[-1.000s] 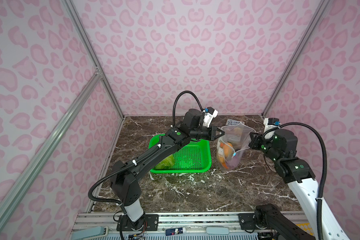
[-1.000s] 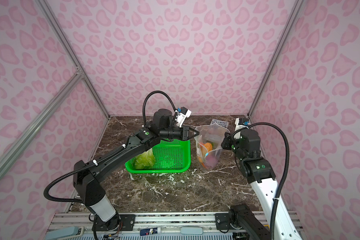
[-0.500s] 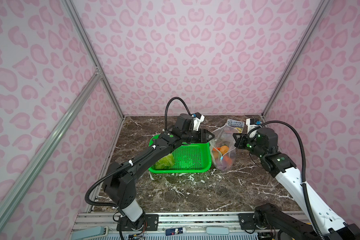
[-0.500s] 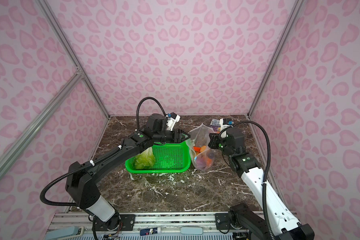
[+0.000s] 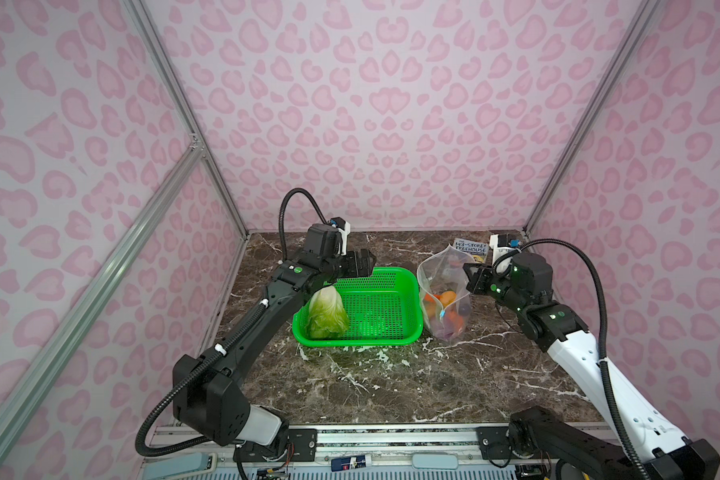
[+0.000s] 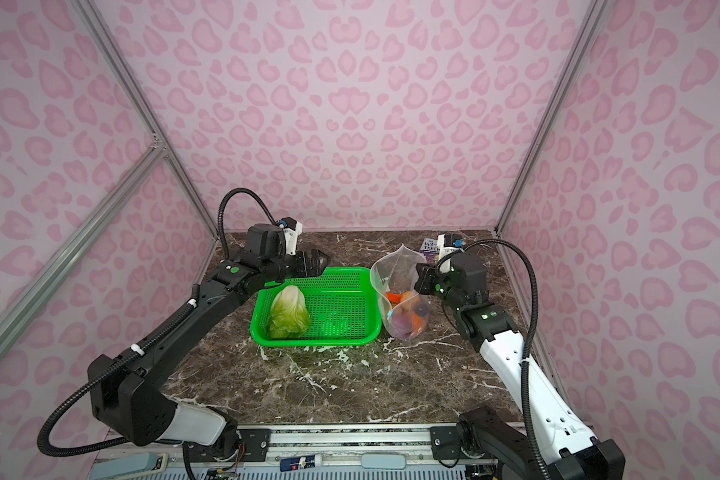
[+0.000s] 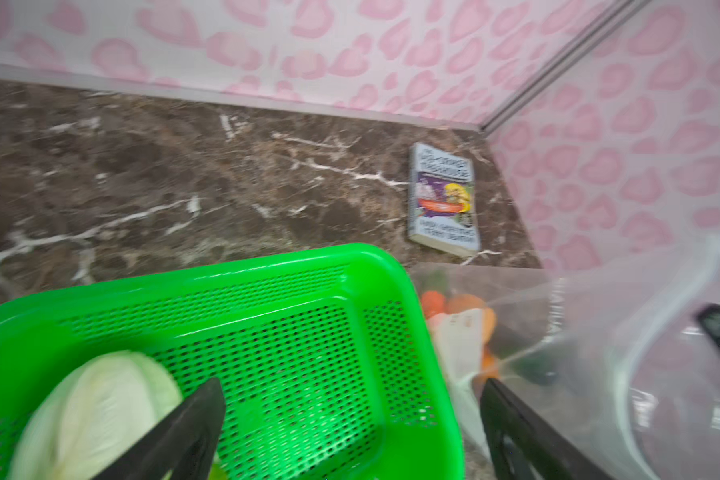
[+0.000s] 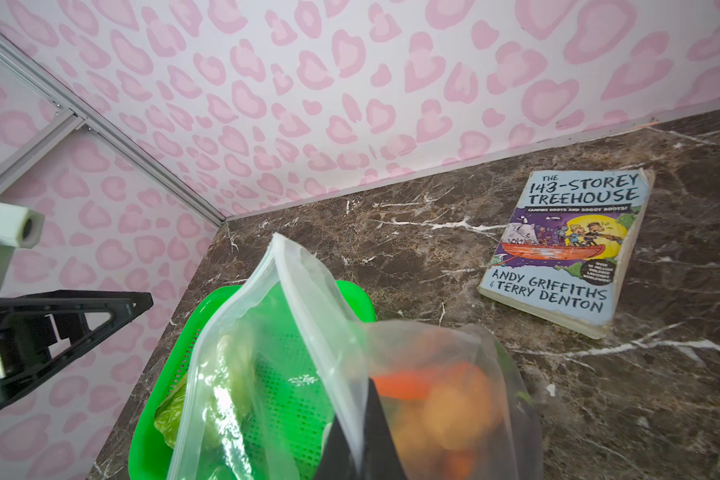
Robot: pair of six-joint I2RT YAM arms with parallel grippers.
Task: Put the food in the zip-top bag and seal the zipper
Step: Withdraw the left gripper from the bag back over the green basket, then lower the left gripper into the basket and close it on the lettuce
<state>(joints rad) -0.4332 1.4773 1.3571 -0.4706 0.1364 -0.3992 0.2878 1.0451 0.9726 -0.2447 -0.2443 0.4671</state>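
Moved: left gripper [image 5: 366,264] has pulled back from the mouth of the zip-top bag [image 5: 436,270], where it sat closed a second ago. It now hangs over the far rim of the green basket [image 5: 391,343].
Left gripper now: jaws spread wide, nothing between them.
Right gripper [image 5: 472,277]: clamped shut on the bag's upper edge, holding it upright. Since the earlier frame it has carried the bag closer to the basket.
Bag: just beside the basket's right wall, its bottom apparently resting on the marble table [image 5: 391,386]. Orange pieces [image 5: 447,297] and darker purple ones show through the plastic.
Still out: the cabbage [image 5: 327,311] lies in the basket's near left corner, unmoved from a second ago.
Zipper [image 8: 221,320]: as far as we can judge, the mouth still gapes and the strip is not drawn closed.
What it means: we read the release as letting go of the bag's rim. The cabbage looks like the last piece to bag before sealing.
Unchanged: the book [image 5: 470,248] stays by the back wall.
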